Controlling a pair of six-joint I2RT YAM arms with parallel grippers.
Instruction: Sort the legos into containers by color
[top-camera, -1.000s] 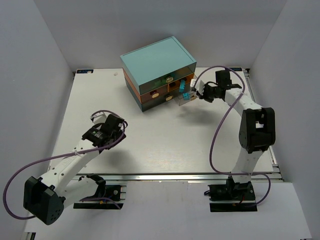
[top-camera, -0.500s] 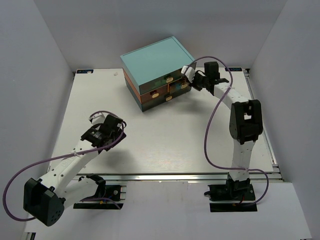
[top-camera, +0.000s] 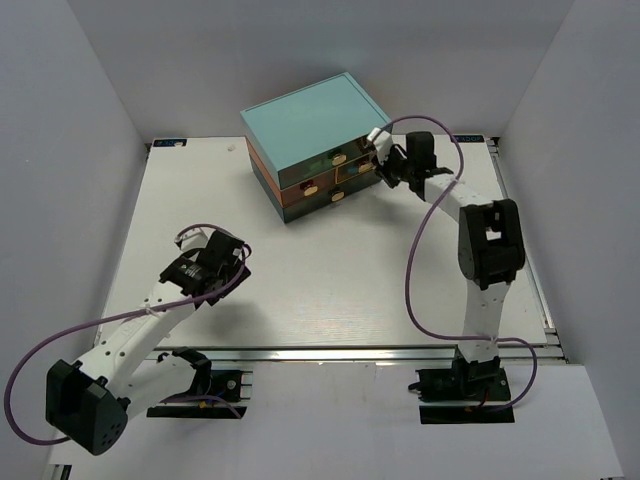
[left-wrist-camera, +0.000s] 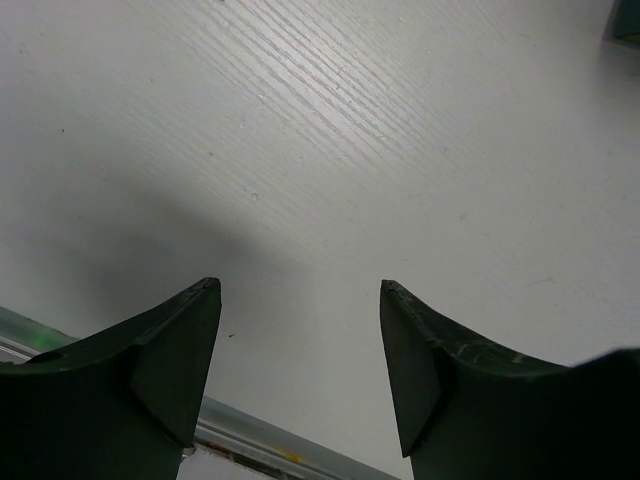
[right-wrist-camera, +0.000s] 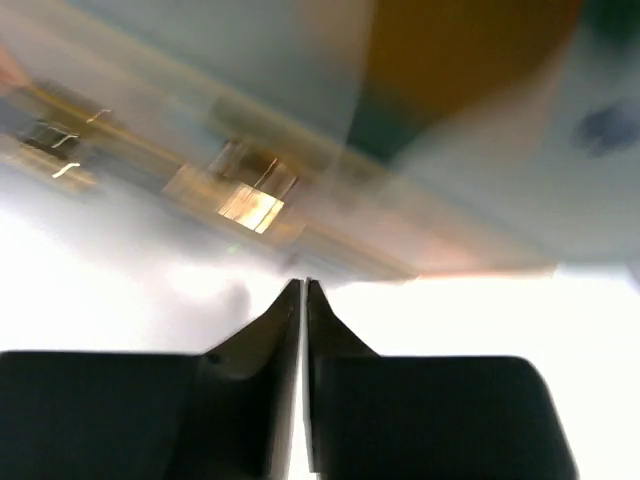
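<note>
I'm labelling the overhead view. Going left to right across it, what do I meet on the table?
left gripper, open over bare table → mini chest → right gripper, shut, at the chest's right front corner

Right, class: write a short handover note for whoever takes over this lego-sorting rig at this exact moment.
Left end effector: open and empty, hovering over bare table on the left side.
Right end effector: shut with nothing between its fingers, close to the front right of the chest. The wrist view is blurred, so I cannot tell if it is touching.
Drawers: all look pushed in.
Legos: none visible in any view, so sorting looks done or nearly done.
Left to do: check the colors in each drawer, then probably pull both arms back.
</note>
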